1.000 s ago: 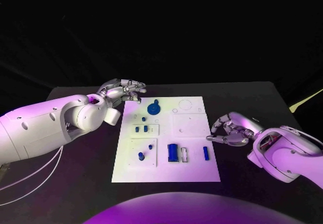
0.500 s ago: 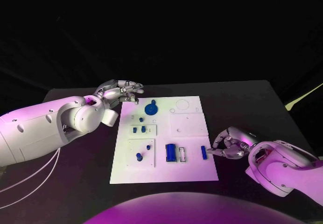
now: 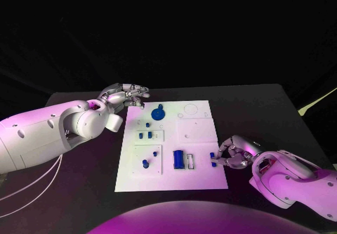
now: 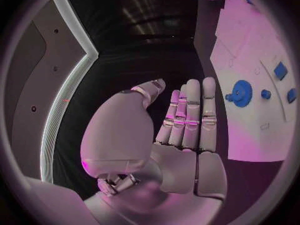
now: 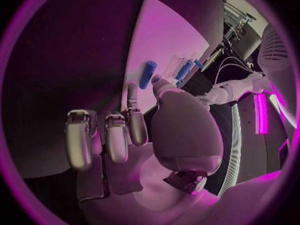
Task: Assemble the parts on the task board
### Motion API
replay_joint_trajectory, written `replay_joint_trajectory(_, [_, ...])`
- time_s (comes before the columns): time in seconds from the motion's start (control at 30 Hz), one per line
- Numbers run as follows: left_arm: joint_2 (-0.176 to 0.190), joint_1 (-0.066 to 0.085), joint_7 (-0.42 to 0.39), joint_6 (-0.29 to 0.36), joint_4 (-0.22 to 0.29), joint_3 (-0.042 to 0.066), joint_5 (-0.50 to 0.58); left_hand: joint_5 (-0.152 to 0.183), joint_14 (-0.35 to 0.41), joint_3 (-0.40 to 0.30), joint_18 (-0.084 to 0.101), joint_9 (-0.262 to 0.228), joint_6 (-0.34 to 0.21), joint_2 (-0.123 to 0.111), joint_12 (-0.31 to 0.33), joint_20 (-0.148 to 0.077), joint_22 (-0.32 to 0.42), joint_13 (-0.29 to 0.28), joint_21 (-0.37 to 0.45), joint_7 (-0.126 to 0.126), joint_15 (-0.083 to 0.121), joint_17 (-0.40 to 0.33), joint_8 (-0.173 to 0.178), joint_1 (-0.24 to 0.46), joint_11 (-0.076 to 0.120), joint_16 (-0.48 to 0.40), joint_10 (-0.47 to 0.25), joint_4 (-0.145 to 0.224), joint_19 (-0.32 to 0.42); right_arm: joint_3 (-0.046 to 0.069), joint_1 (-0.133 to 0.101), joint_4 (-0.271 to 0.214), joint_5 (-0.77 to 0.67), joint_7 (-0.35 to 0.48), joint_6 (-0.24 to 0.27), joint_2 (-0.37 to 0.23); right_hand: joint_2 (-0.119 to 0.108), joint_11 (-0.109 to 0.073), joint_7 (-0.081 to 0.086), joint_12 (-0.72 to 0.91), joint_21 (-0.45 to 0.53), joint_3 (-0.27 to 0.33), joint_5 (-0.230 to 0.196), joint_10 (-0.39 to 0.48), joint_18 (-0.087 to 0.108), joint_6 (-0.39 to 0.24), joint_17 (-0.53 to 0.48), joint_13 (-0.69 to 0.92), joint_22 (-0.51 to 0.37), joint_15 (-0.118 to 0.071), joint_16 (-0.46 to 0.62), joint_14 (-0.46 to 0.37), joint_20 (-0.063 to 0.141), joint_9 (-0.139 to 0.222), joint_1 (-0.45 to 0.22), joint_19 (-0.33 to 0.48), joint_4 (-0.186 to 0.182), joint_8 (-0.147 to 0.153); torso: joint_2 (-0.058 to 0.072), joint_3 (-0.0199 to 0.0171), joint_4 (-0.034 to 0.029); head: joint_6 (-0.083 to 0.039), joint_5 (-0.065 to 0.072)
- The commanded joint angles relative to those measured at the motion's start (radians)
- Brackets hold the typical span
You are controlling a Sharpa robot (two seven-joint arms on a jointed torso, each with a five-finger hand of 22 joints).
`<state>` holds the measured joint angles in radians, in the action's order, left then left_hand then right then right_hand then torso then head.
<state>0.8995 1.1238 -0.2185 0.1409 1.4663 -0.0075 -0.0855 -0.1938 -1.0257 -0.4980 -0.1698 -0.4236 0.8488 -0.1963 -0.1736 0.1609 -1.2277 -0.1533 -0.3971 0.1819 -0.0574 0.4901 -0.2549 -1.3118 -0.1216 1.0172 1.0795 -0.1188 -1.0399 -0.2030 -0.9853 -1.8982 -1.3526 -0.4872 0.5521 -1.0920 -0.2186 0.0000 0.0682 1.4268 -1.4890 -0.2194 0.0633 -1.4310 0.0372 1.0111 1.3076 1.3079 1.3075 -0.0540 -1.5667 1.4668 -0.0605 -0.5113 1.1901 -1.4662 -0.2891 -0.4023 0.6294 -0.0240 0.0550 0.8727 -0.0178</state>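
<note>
Your right hand [image 3: 232, 155] sits at task board [image 3: 200, 183] right edge, fingertips around small blue bar [image 3: 213, 158]; firm grip cannot be confirmed. Your left hand [image 3: 125, 94] hovers off board's far-left corner, fingers apart, holding nothing

Head camera high above task board [image 3: 172, 146]; wrist cameras close behind each palm.

Lab/test rig: black table [image 3: 260, 105], dark backdrop, white task board [image 3: 196, 129].

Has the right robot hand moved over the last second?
Yes. The right robot hand moved toward the task board, reaching its right edge by the slim blue part.
</note>
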Motion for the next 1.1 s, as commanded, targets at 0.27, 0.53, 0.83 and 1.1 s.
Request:
replay_joint_trajectory(0.27, [0.001,0.0,-0.005,-0.01,0.003,0.001,-0.003,-0.002,0.009,0.003,-0.01,-0.001,-0.002,0.003,0.005,-0.001,0.001,-0.001,0.006,-0.002,0.002,0.001,-0.006,0.002,-0.002,-0.007,-0.006,-0.003,-0.007,-0.002,0.008,0.01,-0.051,-0.007,-0.006,0.024,-0.006,-0.006,-0.004,0.007,-0.005,-0.016,0.007,-0.01,-0.019,0.016,0.263,0.067,0.239,-0.009,-0.004,0.104,0.011,-0.005,0.027,-0.068,0.003,-0.004,0.0,-0.0002,-0.0009,0.0,-0.001])
replay_joint_trajectory(0.53, [0.003,0.0,-0.005,-0.009,0.005,0.001,-0.003,-0.002,0.009,0.003,-0.01,-0.001,-0.002,0.003,0.005,-0.001,0.001,-0.001,0.006,-0.002,0.002,0.001,-0.006,0.002,-0.002,-0.007,-0.006,-0.003,-0.007,-0.002,0.026,0.037,-0.125,-0.032,-0.069,0.045,-0.014,-0.006,-0.004,0.001,0.0,-0.035,0.001,-0.007,-0.018,0.01,0.263,0.065,0.238,-0.011,-0.004,0.104,0.014,-0.005,0.081,-0.066,0.012,0.001,-0.001,0.0006,-0.0008,0.0,-0.006])
replay_joint_trajectory(0.83, [0.005,0.0,-0.005,-0.01,0.006,0.001,-0.003,-0.002,0.009,0.003,-0.01,-0.001,-0.002,0.003,0.005,-0.001,0.001,-0.001,0.006,-0.002,0.002,0.001,-0.006,0.002,-0.002,-0.007,-0.006,-0.003,-0.007,-0.002,0.042,0.061,-0.271,-0.046,-0.121,0.063,-0.026,-0.008,-0.006,0.0,-0.003,-0.063,0.013,-0.008,-0.019,0.017,0.263,0.068,0.239,-0.012,-0.004,0.104,0.015,-0.005,0.153,-0.067,0.033,0.004,-0.001,0.0001,-0.0001,0.0,-0.007])
replay_joint_trajectory(1.1, [0.006,0.0,-0.004,-0.009,0.007,0.001,-0.004,-0.002,0.009,0.003,-0.01,-0.001,-0.002,0.003,0.005,-0.001,0.001,-0.002,0.007,-0.002,0.002,0.002,-0.007,0.001,-0.002,-0.007,-0.007,-0.002,-0.007,-0.002,0.045,0.053,-0.274,-0.057,-0.118,0.065,-0.03,-0.014,-0.011,0.002,-0.011,-0.14,0.149,-0.013,-0.021,0.035,0.263,0.078,0.241,-0.017,-0.004,0.104,0.02,0.002,0.178,-0.071,0.039,0.014,0.0,0.0007,0.0001,0.0,-0.007])
